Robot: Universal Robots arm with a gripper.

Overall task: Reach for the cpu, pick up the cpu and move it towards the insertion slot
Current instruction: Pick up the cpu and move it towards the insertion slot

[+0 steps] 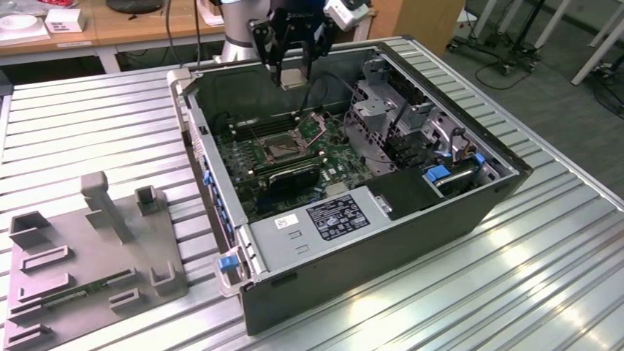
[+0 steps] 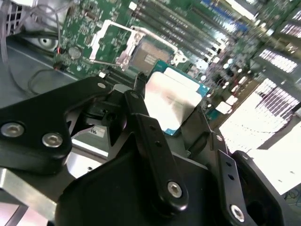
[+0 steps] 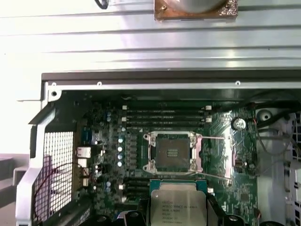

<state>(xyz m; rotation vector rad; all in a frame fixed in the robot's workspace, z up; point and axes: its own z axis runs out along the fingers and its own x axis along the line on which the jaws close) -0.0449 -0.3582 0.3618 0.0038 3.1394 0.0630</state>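
Nearest the wrist, the black two-fingered pincer (image 2: 176, 120) is holding the cpu (image 2: 171, 100), a thin square plate with a pale silvery face and a green edge, its jaws narrowed onto the plate's opposite sides. In the first wrist view the same plate is sitting at the bottom centre of the frame, just below the insertion slot (image 3: 172, 153), a dark square socket rimmed by a silvery metal frame with its lid swung open.

In the exterior view the pincer is hanging at the top centre of the frame, above the far wall of the black open computer case (image 1: 487, 212), with the socket well below it on the green motherboard (image 1: 326, 157).

By my reckoning the carry toward the slot is under way. The next move calls for squaring the plate over the frame and lowering it level.

Farther off, the grey plastic tray (image 1: 93, 263) is lying on the ribbed metal tabletop (image 1: 546, 278) at lower left.
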